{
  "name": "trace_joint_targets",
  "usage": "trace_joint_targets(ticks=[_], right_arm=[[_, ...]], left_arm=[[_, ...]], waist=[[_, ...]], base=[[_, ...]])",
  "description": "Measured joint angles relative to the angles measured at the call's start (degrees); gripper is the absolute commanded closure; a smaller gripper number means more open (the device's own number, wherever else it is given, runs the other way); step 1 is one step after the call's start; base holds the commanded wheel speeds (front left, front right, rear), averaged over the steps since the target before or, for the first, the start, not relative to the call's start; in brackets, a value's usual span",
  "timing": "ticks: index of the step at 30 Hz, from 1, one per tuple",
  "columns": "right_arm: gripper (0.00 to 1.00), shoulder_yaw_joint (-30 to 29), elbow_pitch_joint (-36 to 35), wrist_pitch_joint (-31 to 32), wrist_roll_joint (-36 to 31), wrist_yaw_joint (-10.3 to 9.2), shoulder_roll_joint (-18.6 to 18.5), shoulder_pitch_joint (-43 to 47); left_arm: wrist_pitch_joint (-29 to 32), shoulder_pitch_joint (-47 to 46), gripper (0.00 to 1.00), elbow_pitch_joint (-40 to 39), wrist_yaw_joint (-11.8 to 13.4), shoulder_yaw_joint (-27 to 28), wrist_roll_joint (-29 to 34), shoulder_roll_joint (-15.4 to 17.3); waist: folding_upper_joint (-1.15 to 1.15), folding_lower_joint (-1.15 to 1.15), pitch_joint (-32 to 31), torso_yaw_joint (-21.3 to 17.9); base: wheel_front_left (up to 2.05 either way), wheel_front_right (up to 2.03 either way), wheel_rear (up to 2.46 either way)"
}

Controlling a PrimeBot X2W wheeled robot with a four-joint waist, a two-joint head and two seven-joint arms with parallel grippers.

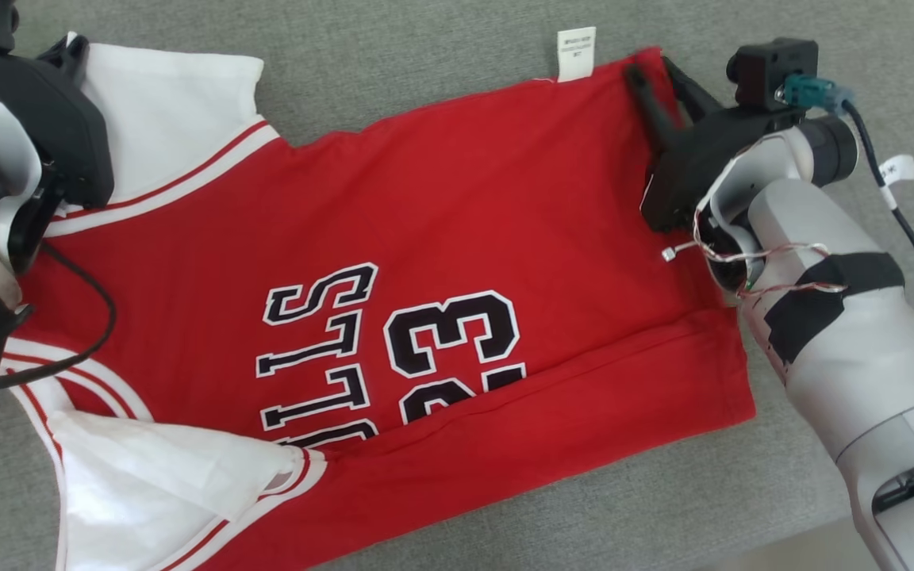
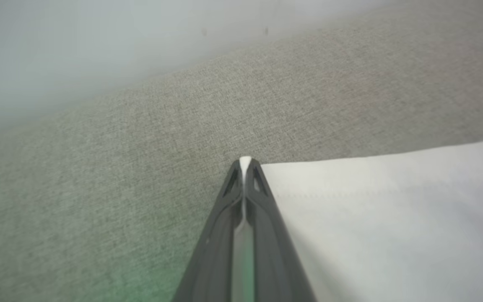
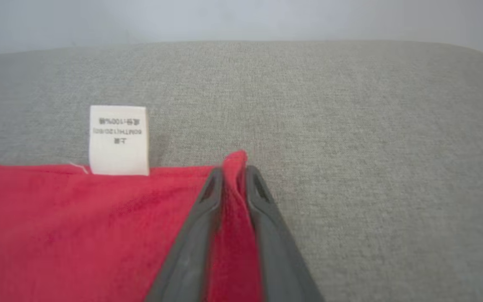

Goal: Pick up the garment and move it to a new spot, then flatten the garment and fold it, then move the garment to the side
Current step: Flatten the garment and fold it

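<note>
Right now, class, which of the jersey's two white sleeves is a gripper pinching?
The far sleeve, at the head view's top left: the left gripper is shut on its corner. The near sleeve lies free.

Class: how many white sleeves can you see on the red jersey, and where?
2. One sleeve at the head view's upper left, its edge pinched in the left hand; the other sleeve at the lower left.
</note>
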Motion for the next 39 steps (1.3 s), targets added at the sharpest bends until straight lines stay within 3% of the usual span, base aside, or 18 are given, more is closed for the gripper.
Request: trace_joint_targets(ticks=[12,26,32,39], right_arm=[[1.00,1.4,4.6,-4.4,1.9,0.01,-0.9,-1.3],[1.00,5.5,0.2,-9.7,4.4,0.01,-5.2,7.6],[1.00,4.1,-3.1,-10.3,5.0,0.00,-8.1,13.4],[1.00,-3.0,-10.6,-10.4,3.3,0.00,-10.1,19.9]], left_arm=[[-9.1,1.1,1.00,-0.2,0.0,-1.7,-4.1,-1.7],[-20.3,11.4,1.00,-9.6,0.5,-2.0,-7.6,-1.0],[-24.8,22.3,1.00,-21.6,4.5,0.4,-9.7,0.8],[-26.8,34.8,1.00,-36.3,10.0,3.0,-10.3,1.8]], waist=[[0.00,0.00,-2.8,1.9],[0.00,0.00,-9.0,4.7],[-0.01,-0.01,-11.9,6.0],[0.00,-0.01,-13.2,8.1]], base=[[0.00,0.00,0.00],[0.00,0.00,0.00],[0.00,0.00,0.00],[0.00,0.00,0.00]])
